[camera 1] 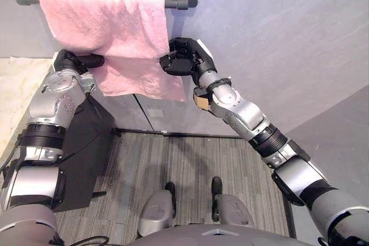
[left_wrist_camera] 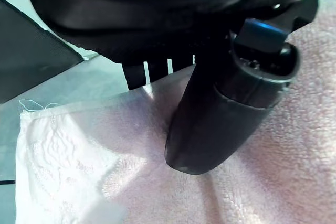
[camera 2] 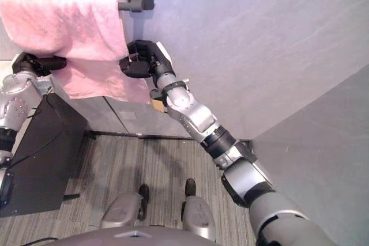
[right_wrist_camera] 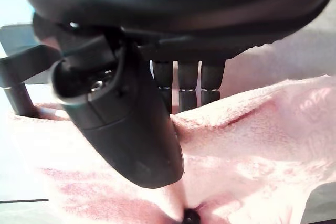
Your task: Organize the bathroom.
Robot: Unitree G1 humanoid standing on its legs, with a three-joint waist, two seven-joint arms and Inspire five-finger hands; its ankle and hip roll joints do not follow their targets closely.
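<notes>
at the upper left of the frame, a pink towel [camera 1: 115, 33] was draped over a dark wall-mounted towel bar [camera 1: 176, 2], its front layer hanging lower than the fold at the rail. the left hand [camera 1: 78, 61] was seen at the towel's left edge, thumb pressed on the front of the cloth and fingers tucked behind it, so the edge was pinched. the right hand [camera 1: 184, 57] was closed on the right edge in the same manner, thumb over the cloth and fingers behind. the two edges appeared to be held at matching height so that the towel could be pulled level and spread flat along the bar. a black cabinet [camera 1: 86, 148] was visible low at the left, beside a pale counter [camera 1: 14, 90].
</notes>
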